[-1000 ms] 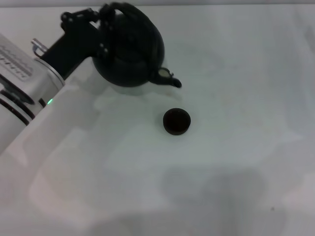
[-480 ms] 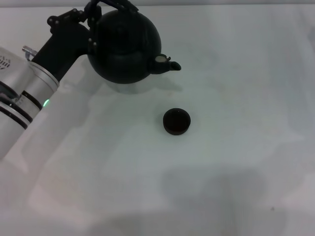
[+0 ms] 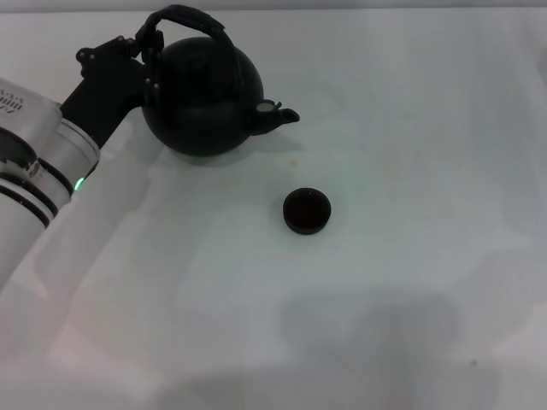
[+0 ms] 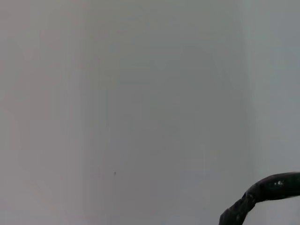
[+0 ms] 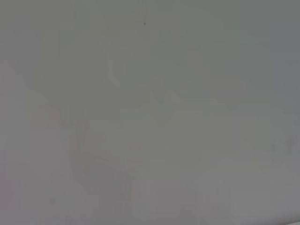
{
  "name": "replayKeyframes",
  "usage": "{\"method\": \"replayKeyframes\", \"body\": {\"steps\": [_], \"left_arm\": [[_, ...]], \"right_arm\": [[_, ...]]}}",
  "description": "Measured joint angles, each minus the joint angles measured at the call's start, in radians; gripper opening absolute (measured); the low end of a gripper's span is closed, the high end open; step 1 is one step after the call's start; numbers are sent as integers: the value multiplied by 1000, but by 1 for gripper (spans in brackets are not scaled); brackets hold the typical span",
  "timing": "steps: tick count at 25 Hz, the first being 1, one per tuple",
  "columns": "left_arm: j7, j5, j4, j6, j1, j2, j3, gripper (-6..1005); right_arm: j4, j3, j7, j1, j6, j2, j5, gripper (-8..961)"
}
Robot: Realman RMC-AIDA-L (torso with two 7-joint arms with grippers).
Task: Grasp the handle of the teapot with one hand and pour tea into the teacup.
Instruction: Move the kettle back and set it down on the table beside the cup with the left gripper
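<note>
A: How many things are seen on the worktop [image 3: 410, 282]?

B: Two are counted: one pot [image 3: 202, 96] and one cup [image 3: 306, 211]. One arm is seen, the left, reaching in from the left edge of the head view.

A: Where is the pot placed?

B: It is found at the far left of the worktop, upright, with its single spout [image 3: 275, 114] turned toward the right. Whether its base is touching the worktop cannot be told.

A: And the cup?

B: It is set near the middle, nearer the robot than the pot and apart from it, to the right of the spout tip.

A: How is the left tool [image 3: 144, 53] seen?

B: It is closed around the left end of the handle [image 3: 186, 17], the one hoop arched over the pot. A short piece of that hoop is caught in the left wrist view.

A: The right tool?

B: It is shown in no view; only pale worktop is seen by the right wrist camera.
</note>
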State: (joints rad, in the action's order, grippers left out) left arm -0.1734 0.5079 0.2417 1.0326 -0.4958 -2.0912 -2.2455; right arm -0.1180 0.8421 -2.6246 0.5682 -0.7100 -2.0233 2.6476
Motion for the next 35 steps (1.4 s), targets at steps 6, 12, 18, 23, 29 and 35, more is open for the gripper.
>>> {"method": "replayKeyframes", "body": {"steps": [6, 12, 18, 23, 29, 35], "left_arm": [[0, 3, 1, -37, -1, 0, -2, 93], [0, 3, 1, -50, -3, 0, -5, 93], [0, 2, 1, -91, -8, 0, -10, 93], [0, 3, 1, -99, -12, -1, -30, 93], [-4, 5, 17, -114, -7, -1, -30, 105], [-4, 6, 25, -112, -4, -1, -23, 191]], "right_arm": [[0, 0, 0, 2, 0, 0, 0, 840], [0, 0, 0, 2, 0, 0, 0, 840], [0, 0, 0, 1, 0, 0, 0, 841], [0, 0, 0, 0, 0, 0, 0, 841], [0, 0, 0, -3, -1, 0, 0, 841], [0, 0, 0, -5, -2, 1, 0, 840]]}}
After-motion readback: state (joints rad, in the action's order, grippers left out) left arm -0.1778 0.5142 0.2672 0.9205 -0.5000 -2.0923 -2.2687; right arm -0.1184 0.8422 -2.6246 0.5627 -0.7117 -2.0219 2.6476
